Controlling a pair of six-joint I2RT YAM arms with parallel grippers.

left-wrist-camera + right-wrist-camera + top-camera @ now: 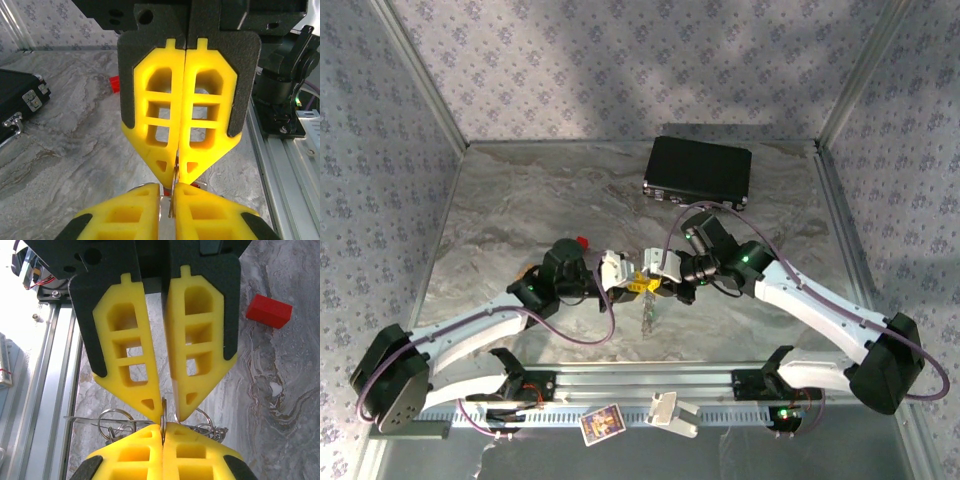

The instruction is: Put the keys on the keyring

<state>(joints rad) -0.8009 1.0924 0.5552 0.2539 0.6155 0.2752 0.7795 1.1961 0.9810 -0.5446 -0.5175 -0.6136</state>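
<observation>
Meeting tip to tip above the middle of the grey marbled surface (520,220), the left hand (632,282) and the right hand (658,280) face each other with their yellow fingers almost touching.

The right hand's fingers are pressed together and clamped on the keyring (163,406). Its thin silvery wire runs edge-on out of the seam between them. In the right wrist view, more of its wire loops spread to either side just beyond the tips.

The left hand's fingers stand nearly together, with a thin slit at the tips, and the same wire lies in that slit. I cannot tell whether they pinch it or only sit around it.

From above, a pale silvery part of the keyring hangs down from the point where the hands meet. Whether its lower end touches the surface cannot be made out.

In the left wrist view a small red piece (165,192) shows just under the meeting tips, mostly hidden by the fingers.

A red block (583,242) lies on the surface beside the left arm, apart from both hands. A black case (698,172) lies flat near the far edge, well apart from the hands. A printed card (602,424) rests on the metal rail between the arm bases.
</observation>
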